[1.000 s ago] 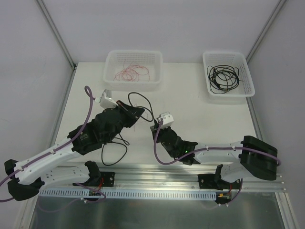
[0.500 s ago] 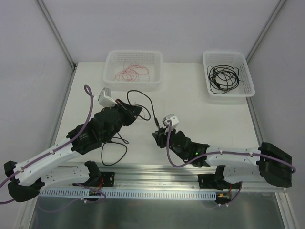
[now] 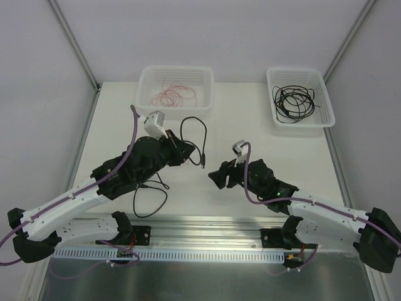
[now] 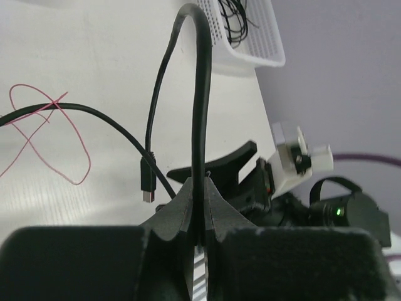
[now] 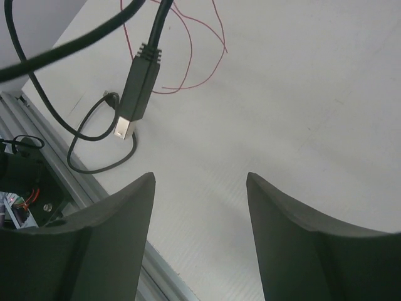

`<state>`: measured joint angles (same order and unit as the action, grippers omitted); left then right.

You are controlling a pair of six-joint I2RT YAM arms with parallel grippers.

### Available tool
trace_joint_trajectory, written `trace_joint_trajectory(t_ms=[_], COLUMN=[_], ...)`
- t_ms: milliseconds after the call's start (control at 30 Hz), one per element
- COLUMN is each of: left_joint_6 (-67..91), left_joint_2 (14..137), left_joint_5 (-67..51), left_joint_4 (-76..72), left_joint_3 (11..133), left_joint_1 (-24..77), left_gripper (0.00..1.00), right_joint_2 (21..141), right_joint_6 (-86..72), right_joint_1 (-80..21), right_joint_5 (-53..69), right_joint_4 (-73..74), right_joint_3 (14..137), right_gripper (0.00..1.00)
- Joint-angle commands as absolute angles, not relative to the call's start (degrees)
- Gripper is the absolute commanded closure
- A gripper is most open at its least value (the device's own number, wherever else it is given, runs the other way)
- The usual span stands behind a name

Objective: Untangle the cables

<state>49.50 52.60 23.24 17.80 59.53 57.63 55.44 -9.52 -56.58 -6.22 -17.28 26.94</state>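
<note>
Cable [image 4: 202, 94] pinched between left fingers [image 4: 177, 213]; plug [image 5: 136, 84] beyond parted right fingers [image 5: 119, 216].

**Baskets behind, cable at centre**

On the table [image 3: 263, 157], the left basket [image 3: 145, 94] sits at 11 o'clock with fine wires [image 3: 175, 97] in it. The right basket [image 3: 326, 103] sits at 1 o'clock with coiled cables [image 3: 293, 102] in it. At centre, a loose cable [image 3: 194, 122] loops toward 12 from the left gripper [image 3: 185, 150]. The right gripper [image 3: 216, 177] lies at its 4 o'clock, apart.
</note>
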Motion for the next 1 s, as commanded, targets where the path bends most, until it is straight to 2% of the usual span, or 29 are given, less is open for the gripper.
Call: trace_joint_trajectory(t_ms=[0, 200, 400, 567, 667, 833, 967], left_joint_6=[39.6, 33.2, 24.3, 22.3, 19.8, 18.7, 18.0], left_joint_2=[53.2, 51.5, 51.2, 51.2, 51.5, 51.4, 52.2], left_joint_5=[15.0, 12.3, 2.8, 0.0, -5.7, -7.1, -9.7], left_joint_4=[15.6, 15.9, 16.1, 16.2, 16.2, 16.2, 15.7], left_joint_3=[62.2, 60.5, 62.2, 62.3, 62.8, 62.8, 63.7], left_joint_1=[56.9, 56.9, 56.9, 56.9, 56.9, 56.9, 56.9], left_gripper=[1.00, 1.00, 1.00, 1.00, 1.00, 1.00, 1.00], right_joint_2=[53.0, 49.8, 49.5, 53.5, 57.6, 62.7, 63.7], right_joint_6=[-11.5, -9.0, -11.6, -10.8, -11.2, -13.7, -15.7], right_joint_1=[-52.3, -47.7, -35.4, -34.0, -32.5, -31.6, -31.7], right_joint_5=[1.7, 0.9, 13.4, 22.1, 26.2, 38.5, 41.8], right_joint_4=[-13.6, -3.8, -4.1, -3.4, -6.6, -17.1, -25.7], right_joint_3=[29.9, 33.7, 32.3, 36.1, 36.8, 36.1, 32.5], right_gripper=[0.36, 0.37, 0.37, 0.35, 0.35, 0.32, 0.30])
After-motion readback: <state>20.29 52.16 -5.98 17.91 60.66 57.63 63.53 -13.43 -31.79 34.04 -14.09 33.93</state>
